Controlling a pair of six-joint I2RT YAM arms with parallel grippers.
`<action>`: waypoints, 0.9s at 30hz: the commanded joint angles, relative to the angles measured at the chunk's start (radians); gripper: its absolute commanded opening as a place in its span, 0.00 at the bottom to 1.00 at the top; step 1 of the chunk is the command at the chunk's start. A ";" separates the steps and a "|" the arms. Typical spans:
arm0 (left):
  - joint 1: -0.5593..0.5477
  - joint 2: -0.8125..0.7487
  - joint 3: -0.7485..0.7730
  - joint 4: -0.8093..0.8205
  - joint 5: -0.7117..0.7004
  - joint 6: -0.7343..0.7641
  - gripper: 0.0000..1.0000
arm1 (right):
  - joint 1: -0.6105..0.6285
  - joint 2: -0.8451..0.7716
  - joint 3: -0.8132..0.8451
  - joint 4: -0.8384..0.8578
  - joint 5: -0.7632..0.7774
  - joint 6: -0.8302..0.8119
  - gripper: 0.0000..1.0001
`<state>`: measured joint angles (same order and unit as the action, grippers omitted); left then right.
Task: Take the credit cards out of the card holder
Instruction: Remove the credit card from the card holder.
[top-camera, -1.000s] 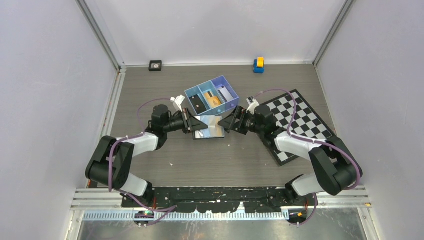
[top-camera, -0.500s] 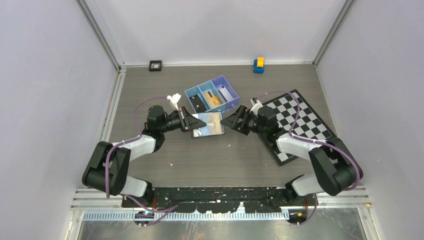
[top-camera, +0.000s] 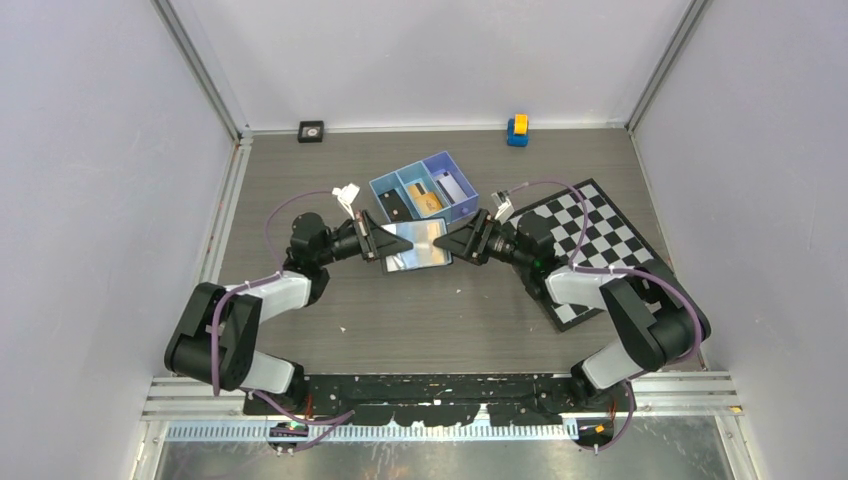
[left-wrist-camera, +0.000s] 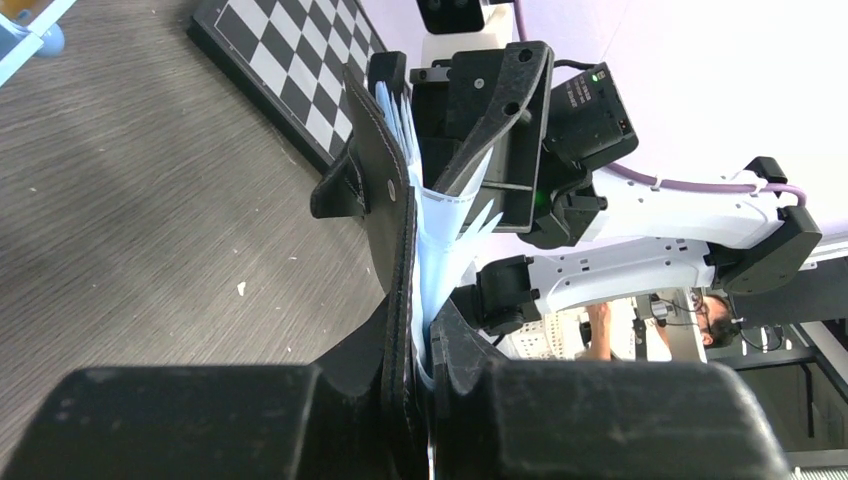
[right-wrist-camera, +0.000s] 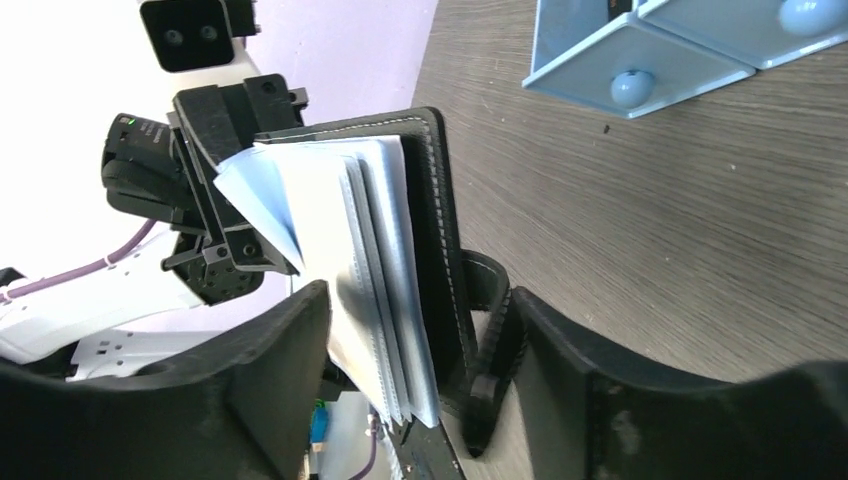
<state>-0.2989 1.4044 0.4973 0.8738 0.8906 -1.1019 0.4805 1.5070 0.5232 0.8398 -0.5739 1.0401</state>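
- left gripper (top-camera: 377, 241) is clamping the left edge of the card holder (top-camera: 415, 246). Its jaws are pressing together on the black cover and pale inner sleeves, which shows clearly from the left wrist.
- card holder is hanging between the two grippers, just in front of the blue tray (top-camera: 404, 172). It's tilting, pale bluish inside facing the top camera and black cover facing the table (top-camera: 450, 310).
- right gripper (top-camera: 456, 243) is straddling the opposite edge with its jaws standing apart. One finger (right-wrist-camera: 270, 365) is sitting on the pale sleeve side, the other (right-wrist-camera: 620, 400) on the black cover side.
- strap tab (right-wrist-camera: 487, 330) is sitting in the gap between the cover and that outer finger. Can't tell whether either pad is actually touching.
- sleeves are fanning apart at the free edge. Can't tell whether any card is sitting in them.
- orange-gold card (top-camera: 428, 201) is lying in the tray's middle compartment. The side compartments are each holding something flat, too small to call.
- chequered board (top-camera: 620, 240) is lying to the right, partly under the right arm.
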 joint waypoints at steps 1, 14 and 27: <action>0.006 0.016 -0.003 0.116 0.028 -0.030 0.12 | 0.004 0.025 0.003 0.139 -0.056 0.041 0.63; 0.007 0.006 -0.011 0.079 0.007 0.001 0.13 | 0.006 -0.059 0.001 0.047 -0.025 -0.030 0.02; -0.009 -0.150 -0.026 -0.154 -0.084 0.168 0.65 | 0.023 -0.220 0.044 -0.364 0.183 -0.240 0.00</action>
<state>-0.2943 1.2774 0.4820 0.7399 0.8341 -0.9855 0.4934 1.2911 0.5243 0.5552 -0.4500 0.8658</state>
